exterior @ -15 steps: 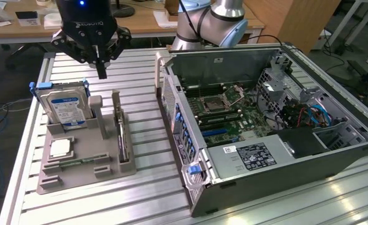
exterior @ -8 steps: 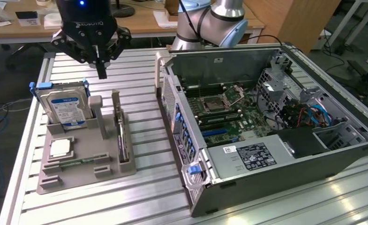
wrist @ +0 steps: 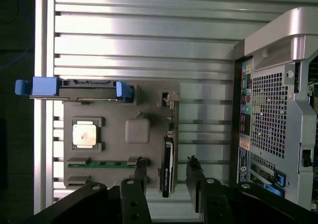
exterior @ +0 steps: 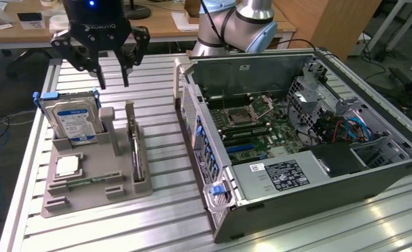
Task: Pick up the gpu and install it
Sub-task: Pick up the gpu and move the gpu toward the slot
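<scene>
My pincer (exterior: 115, 83) hangs open, empty, above the gpu (exterior: 136, 149), which stands on edge in the gray holder (exterior: 80, 197). Best to straddle the card's top edge, descend straight, grip gently.

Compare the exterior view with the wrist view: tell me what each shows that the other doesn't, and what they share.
Exterior view: motherboard inside the open case, and the robot arm. Wrist view: the case's perforated rear grille, face-on. Both: open hand above the upright gpu, with hard drive, CPU and memory stick in the grey holder.
</scene>
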Controlling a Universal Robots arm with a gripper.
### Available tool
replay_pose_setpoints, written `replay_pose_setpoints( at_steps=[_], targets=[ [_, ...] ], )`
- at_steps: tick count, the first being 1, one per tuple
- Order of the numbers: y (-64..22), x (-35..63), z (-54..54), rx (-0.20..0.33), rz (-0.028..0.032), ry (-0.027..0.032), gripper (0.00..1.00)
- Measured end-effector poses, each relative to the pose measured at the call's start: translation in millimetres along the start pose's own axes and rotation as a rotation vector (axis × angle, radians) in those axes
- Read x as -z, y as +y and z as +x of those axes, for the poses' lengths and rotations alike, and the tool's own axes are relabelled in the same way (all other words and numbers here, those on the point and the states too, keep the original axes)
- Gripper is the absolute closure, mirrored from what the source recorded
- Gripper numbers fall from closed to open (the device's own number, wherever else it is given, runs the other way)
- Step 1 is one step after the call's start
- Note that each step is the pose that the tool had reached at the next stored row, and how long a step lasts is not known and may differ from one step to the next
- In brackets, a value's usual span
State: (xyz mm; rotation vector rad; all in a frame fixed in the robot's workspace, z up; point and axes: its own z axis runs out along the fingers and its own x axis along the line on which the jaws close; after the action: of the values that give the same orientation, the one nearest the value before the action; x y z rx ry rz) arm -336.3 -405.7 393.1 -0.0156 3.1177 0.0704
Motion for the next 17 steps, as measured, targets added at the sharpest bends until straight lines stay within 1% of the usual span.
replay_pose_setpoints(
  at_steps=[1, 2, 3, 4, 5, 6, 8, 9, 10, 11, 13, 17],
  targets=[
    [0.0, 0.0, 0.0, 0.0, 0.0, 0.0001, 0.53],
    [0.0, 0.0, 0.0, 0.0, 0.0, 0.0, 0.53],
    [0.0, 0.0, 0.0, 0.0, 0.0, 0.0, 0.47],
    [0.0, -0.1, 0.0, 0.0, 0.0001, 0.0002, 0.47],
    [-0.1, -0.5, 0.0, 0.0, 0.0016, 0.0005, 0.41],
    [-0.4, -0.9, 0.1, 0.0, 0.0065, 0.0009, 0.41],
    [-3.6, -1.3, 0.2, 0.0, 0.0195, 0.0014, 0.41],
    [-5.6, -1.6, 0.2, 0.0, 0.0231, 0.0012, 0.41],
    [-6.8, -2.0, 0.1, 0.0, 0.0254, 0.0003, 0.41],
    [-7.4, -2.9, 0.2, -0.002, 0.0266, -0.0016, 0.41],
    [-8.0, -6.2, 0.3, -0.009, 0.0271, -0.0037, 0.41],
    [-8.5, -12.9, 0.3, -0.021, 0.0286, -0.0056, 0.41]
  ],
)
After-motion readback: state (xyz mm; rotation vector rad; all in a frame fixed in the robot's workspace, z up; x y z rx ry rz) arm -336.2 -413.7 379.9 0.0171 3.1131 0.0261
